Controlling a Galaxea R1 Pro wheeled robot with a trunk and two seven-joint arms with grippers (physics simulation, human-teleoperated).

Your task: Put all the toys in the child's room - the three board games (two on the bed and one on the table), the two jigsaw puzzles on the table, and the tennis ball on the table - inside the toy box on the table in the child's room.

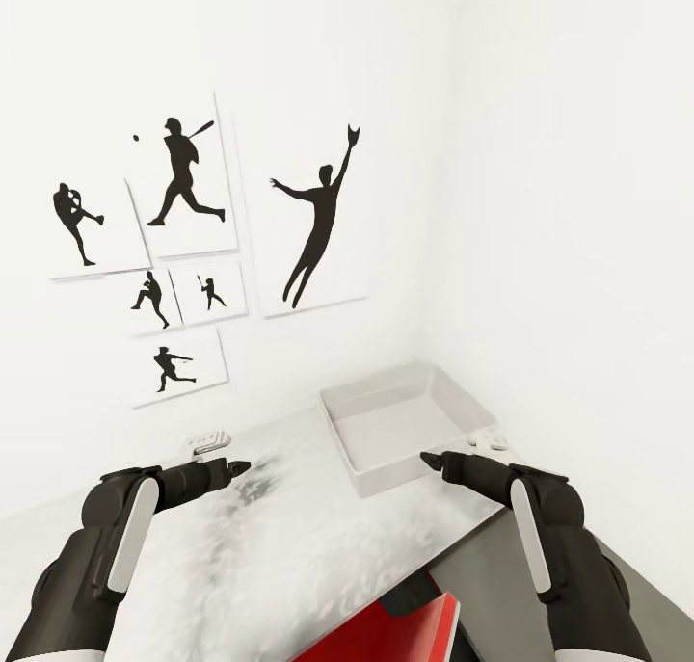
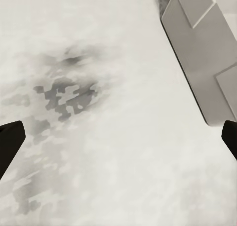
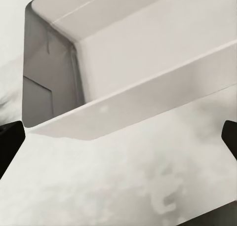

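Observation:
The toy box (image 1: 386, 471) sits on the table (image 1: 270, 546) in the room's corner, a light-grey tray with nothing visible inside. My right gripper (image 1: 429, 460) hovers just in front of its near wall, open and empty; the right wrist view looks at that wall of the toy box (image 3: 148, 63). My left gripper (image 1: 241, 467) hangs open and empty over the mottled tabletop (image 2: 98, 137), left of the box, whose corner (image 2: 202, 53) edges into the left wrist view. The board games, jigsaw puzzles, tennis ball and bed are out of view.
Black silhouette sports pictures (image 1: 183, 248) hang on the white wall behind the table. A small white part of my grippers shows at the table's back edge, another (image 1: 490, 440) beside the box. A red flat thing (image 1: 414, 633) shows below the table's front edge.

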